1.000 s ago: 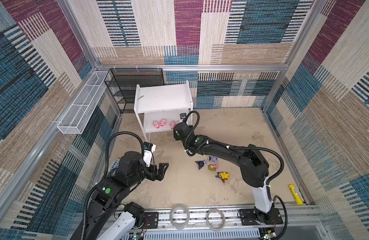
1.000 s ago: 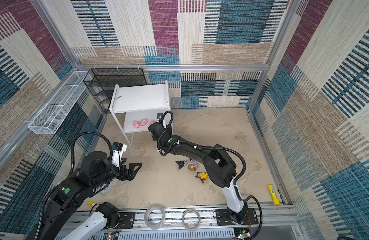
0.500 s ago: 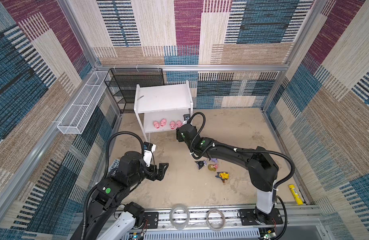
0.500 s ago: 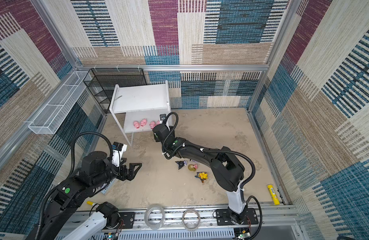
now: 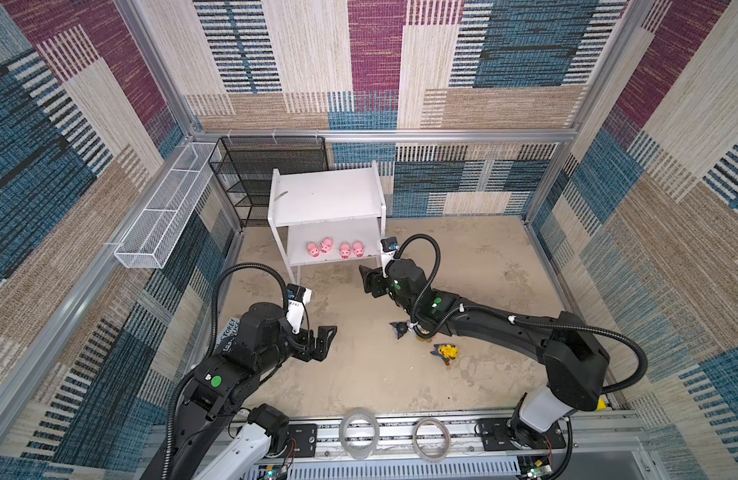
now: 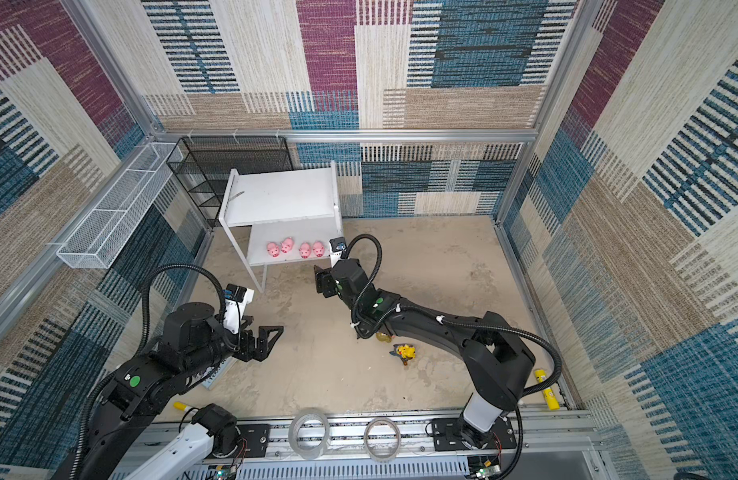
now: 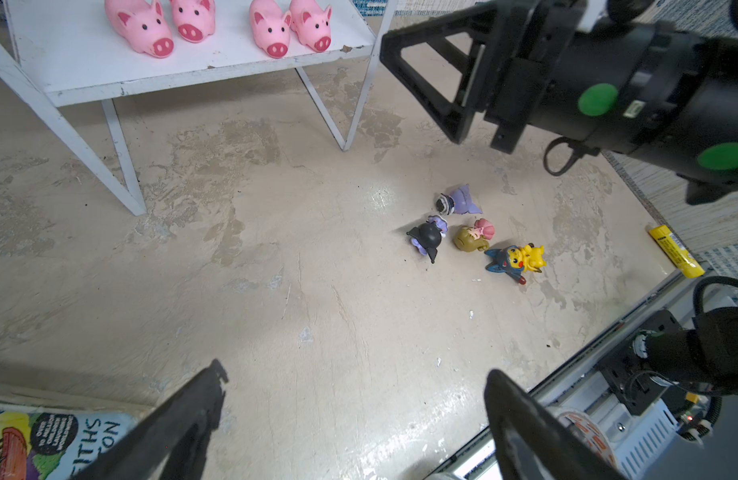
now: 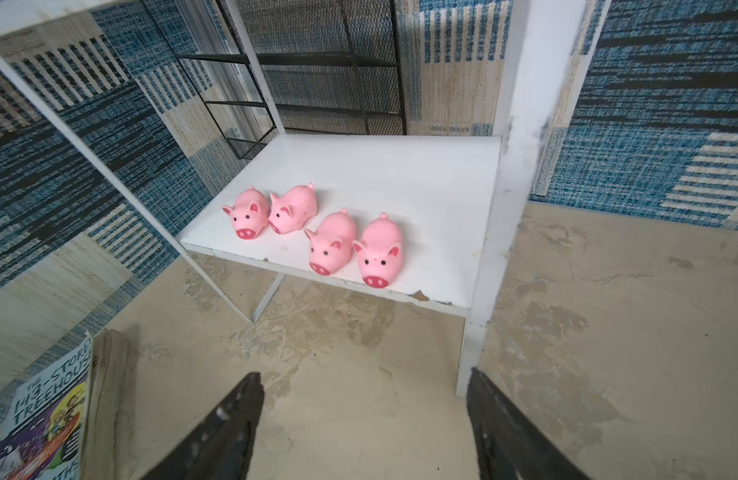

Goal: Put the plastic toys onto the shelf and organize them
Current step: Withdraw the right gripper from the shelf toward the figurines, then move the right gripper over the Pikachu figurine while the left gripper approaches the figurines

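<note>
Your right gripper (image 8: 364, 374) has backed away from the shelf (image 8: 400, 174), jaws apart and empty. Four pink pigs (image 8: 332, 243) stand in a row on its lower board. The other four toys (image 7: 467, 241) lie clustered on the worktop (image 7: 317, 291). Your left gripper (image 7: 355, 370) hovers nearby, jaws wide apart.

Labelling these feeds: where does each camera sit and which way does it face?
Top views: overhead, near the arms' bases, looking down on shelf and both arms.
Left wrist: on left arm, facing floor toys; shows left gripper, right gripper.
Right wrist: on right arm, facing pigs; shows right gripper.
Shared: every view shows the pigs.
</note>
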You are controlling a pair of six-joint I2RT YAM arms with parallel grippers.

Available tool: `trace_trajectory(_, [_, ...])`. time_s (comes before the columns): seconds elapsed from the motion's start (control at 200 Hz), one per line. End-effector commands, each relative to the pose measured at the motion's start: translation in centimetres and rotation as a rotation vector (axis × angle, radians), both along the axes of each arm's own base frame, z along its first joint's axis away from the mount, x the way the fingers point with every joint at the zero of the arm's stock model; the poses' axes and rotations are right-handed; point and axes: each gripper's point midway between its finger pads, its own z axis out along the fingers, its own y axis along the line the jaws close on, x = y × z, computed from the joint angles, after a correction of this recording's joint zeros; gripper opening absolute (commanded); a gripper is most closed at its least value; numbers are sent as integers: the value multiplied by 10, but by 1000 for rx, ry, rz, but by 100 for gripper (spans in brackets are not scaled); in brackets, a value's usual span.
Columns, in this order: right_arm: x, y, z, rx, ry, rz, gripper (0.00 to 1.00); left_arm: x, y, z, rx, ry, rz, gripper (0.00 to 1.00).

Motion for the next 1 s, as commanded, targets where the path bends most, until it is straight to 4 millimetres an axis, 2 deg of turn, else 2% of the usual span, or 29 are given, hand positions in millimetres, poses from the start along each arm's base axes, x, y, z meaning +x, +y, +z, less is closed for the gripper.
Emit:
trace_trajectory(0.0, [-9, -15, -4, 15, 57, -6, 79, 3, -1, 2, -7, -12, 2, 99])
trace_trajectory(0.13, [-28, -43, -16, 8, 139, -20, 89, 6, -9, -7, -19, 30, -14, 99])
trace_trajectory(0.21, [-43, -61, -29, -13, 207, -37, 95, 7, -22, -16, -41, 98, -55, 99])
trace_trajectory(0.416, [-84, -121, -93, -46, 485, -167, 100, 16, -50, -34, -131, 186, -91, 99])
trace_trajectory(0.506, [-101, -139, -117, -13, 564, -191, 100, 22, -60, -44, -133, 204, -85, 99])
trace_trajectory(0.586, [-111, -152, -133, 15, 604, -198, 100, 27, -77, -56, -141, 209, -102, 99])
trace_trajectory(0.681, [-118, -162, -143, 35, 625, -200, 100, 32, -101, -74, -111, 224, -132, 99])
trace_trajectory(0.836, [-122, -176, -150, 6, 618, -234, 100, 34, -140, -100, -66, 252, -197, 99])
trace_trajectory(0.997, [-130, -200, -164, -11, 655, -329, 100, 33, -159, -118, -34, 262, -237, 99])
